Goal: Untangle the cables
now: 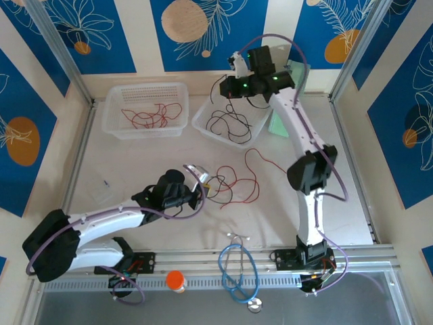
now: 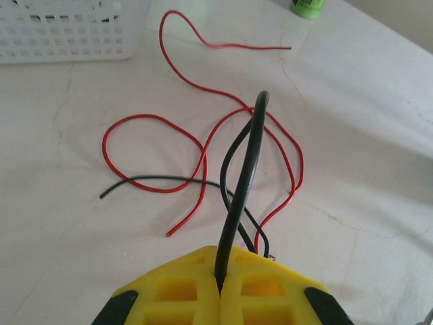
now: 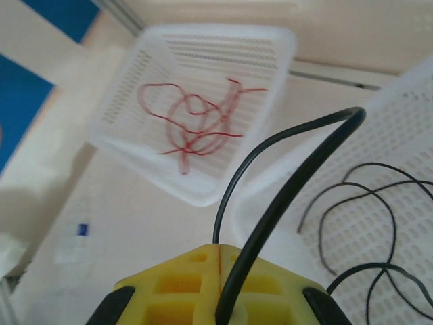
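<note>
A loose tangle of red cables (image 1: 249, 181) and black cable lies on the table's middle. My left gripper (image 1: 206, 183) is at the tangle's left edge. Its yellow jaws (image 2: 220, 271) are shut on a black cable (image 2: 247, 169) that arches up and drops back among the red cables (image 2: 154, 119). My right gripper (image 1: 238, 64) hangs at the back above the right basket (image 1: 203, 125). Its jaws (image 3: 218, 247) are shut on a thin black cable (image 3: 291, 139) that loops up and back across the fingers. More black cables (image 3: 379, 217) lie in that basket. Red cables (image 3: 196, 122) lie in the left basket (image 1: 111, 112).
A blue stethoscope (image 1: 237, 271) lies across the near rail between the arm bases, with an orange cap (image 1: 175, 279) to its left. A green object (image 1: 279, 125) stands right of the right basket. A small clear bag (image 1: 101, 189) lies at the table's left.
</note>
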Robot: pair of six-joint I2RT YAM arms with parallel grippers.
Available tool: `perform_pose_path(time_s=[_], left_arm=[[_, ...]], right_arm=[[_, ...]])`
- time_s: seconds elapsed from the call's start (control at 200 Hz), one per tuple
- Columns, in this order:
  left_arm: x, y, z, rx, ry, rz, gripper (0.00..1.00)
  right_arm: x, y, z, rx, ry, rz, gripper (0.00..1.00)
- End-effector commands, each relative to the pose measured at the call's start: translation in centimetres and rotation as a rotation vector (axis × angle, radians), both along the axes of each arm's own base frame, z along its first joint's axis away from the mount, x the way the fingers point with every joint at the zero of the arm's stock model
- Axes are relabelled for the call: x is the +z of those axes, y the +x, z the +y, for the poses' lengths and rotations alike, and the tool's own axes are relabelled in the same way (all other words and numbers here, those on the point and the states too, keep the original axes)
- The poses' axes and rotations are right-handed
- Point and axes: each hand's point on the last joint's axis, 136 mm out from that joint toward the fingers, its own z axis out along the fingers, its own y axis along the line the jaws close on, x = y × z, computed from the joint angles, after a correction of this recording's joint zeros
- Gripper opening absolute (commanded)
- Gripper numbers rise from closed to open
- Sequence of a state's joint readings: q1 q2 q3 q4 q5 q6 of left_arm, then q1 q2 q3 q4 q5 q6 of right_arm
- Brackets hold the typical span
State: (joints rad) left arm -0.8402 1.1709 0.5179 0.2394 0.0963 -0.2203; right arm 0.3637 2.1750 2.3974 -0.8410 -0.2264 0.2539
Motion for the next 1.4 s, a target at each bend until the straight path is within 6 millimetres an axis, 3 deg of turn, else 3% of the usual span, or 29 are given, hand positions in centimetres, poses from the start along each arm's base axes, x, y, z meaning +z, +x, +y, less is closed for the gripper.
perform_pose_path(time_s=[0.0,0.11,0.255,0.37,0.515,0.635,0.795,0.9,1.065,1.391], left_arm=[[2.8,0.3,0.4,0.034,-0.043,-0.028,0.00],[4.3,0.4,0.8,0.050,-0.050,-0.058,0.00],[5.3,0.7,1.5,0.087,-0.058,-0.081,0.00],[5.4,1.4,2.2,0.151,-0.072,-0.082,0.00],[5.8,2.6,3.2,0.271,-0.130,-0.079,0.00],[6.7,3.4,3.8,0.362,-0.233,-0.058,0.00],[8.7,4.0,3.8,0.423,-0.386,-0.022,0.00],[9.9,4.2,3.4,0.427,-0.465,-0.016,0.00],[11.1,4.3,3.2,0.422,-0.526,-0.021,0.00],[11.6,3.9,4.0,0.435,-0.573,-0.030,0.00]], right_arm=[[-2.3,2.2,-0.6,-0.051,-0.048,0.010,0.00],[-6.3,3.8,-1.1,-0.101,-0.072,0.083,0.01],[-9.0,4.0,-1.3,-0.109,-0.065,0.151,0.31],[-8.2,2.9,-1.3,-0.101,-0.078,0.143,0.49],[-4.8,-0.7,-2.8,-0.164,-0.045,0.128,0.63],[-2.7,-6.6,-4.2,-0.233,0.077,0.190,0.63],[-4.3,-15.6,-3.5,-0.239,0.330,0.357,0.61],[-5.7,-19.1,-1.3,-0.212,0.432,0.471,0.56],[-6.0,-21.2,1.9,-0.188,0.449,0.503,0.51],[-7.1,-21.3,4.5,-0.179,0.456,0.518,0.38]])
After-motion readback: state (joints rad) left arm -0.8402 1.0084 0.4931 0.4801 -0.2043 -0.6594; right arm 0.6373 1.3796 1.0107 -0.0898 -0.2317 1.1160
